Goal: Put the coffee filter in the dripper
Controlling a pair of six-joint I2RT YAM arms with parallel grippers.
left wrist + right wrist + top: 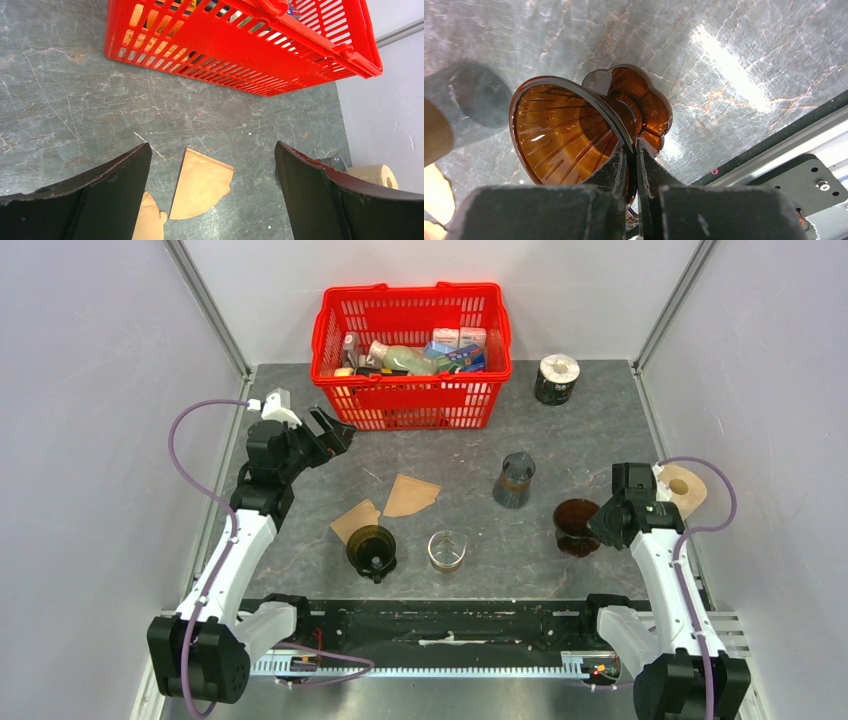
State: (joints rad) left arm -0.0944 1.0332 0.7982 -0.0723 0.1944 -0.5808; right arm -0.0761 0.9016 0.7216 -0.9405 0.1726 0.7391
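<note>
The tan, fan-shaped coffee filter [410, 495] lies flat on the table [450, 440]. The right claw [631, 150] clamps the amber dripper [554, 125] by its rim and hides its near edge. The left claw [212, 147] is spread apart.

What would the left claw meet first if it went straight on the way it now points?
Likely the red basket, ahead of its open fingers; depth is unclear.

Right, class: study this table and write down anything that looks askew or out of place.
The amber dripper looks upright, standing on its base, with the right tool pinching its rim. Two paper coffee filters lie loose and flat on the table, neither in a dripper. Nothing appears spilled or broken.
</note>
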